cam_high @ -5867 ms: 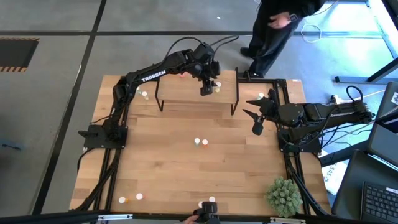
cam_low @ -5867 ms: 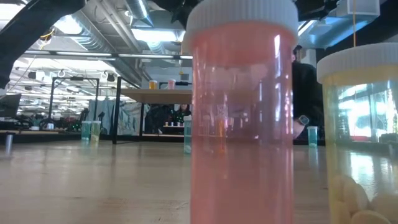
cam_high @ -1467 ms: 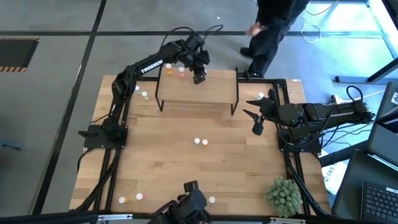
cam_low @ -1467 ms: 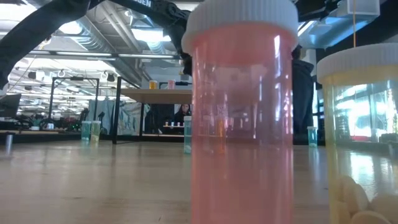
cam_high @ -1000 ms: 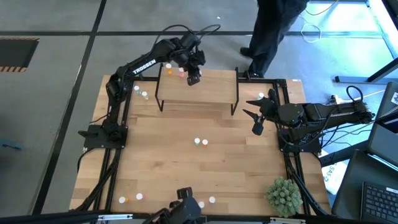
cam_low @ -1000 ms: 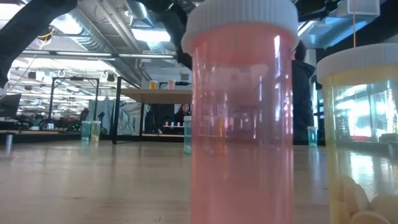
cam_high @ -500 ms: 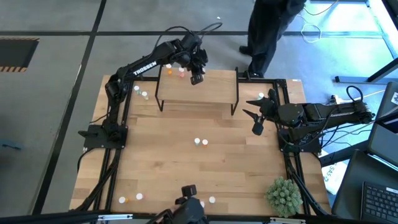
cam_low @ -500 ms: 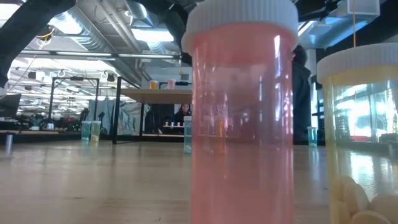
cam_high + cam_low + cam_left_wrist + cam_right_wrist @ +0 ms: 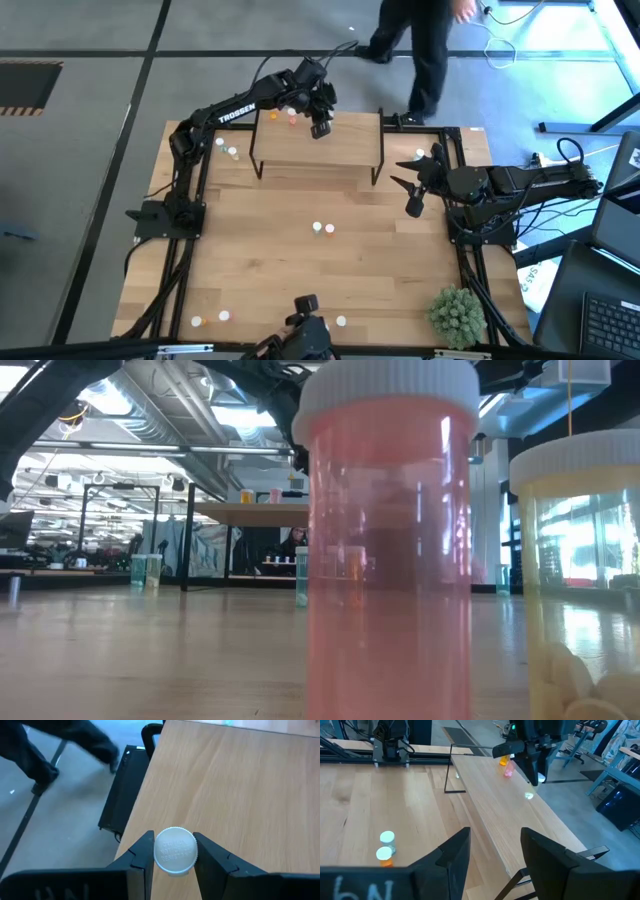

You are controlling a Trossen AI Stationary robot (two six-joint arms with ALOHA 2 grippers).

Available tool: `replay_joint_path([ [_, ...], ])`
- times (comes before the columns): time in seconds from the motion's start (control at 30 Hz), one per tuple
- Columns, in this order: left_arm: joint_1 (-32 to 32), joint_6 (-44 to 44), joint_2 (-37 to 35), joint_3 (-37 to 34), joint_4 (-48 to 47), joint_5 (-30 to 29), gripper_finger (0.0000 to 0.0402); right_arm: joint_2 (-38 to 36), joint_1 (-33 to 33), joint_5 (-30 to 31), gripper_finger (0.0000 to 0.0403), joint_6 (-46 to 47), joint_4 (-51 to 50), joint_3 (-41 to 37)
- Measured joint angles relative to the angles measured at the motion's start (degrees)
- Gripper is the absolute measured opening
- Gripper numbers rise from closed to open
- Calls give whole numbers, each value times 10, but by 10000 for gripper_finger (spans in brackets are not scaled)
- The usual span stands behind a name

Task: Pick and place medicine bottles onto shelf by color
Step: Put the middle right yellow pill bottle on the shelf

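Nearest, at the table's (image 9: 270,270) front edge: a pink bottle (image 9: 388,540) and a yellow bottle (image 9: 585,580), not yet picked. Farther, by the right edge: right gripper (image 9: 412,205) resting, claws apart. Farthest: left gripper (image 9: 320,128) clamped on a white-capped bottle (image 9: 175,851), moved along the shelf's (image 9: 330,150) back edge toward the orange bottle (image 9: 272,114) there, so close to setting down.

The held bottle (image 9: 175,850) shows its white cap, and its yellowish body in the right wrist view. The person (image 9: 425,40) is cropped at the high view's top edge.
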Motion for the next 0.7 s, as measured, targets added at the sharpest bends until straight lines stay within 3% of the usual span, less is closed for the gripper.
replay_joint_path([
  [0.7, 0, -9, 0, -26, 15, -10, 96, 0, 0, -1, 177, 1, 0, 0],
])
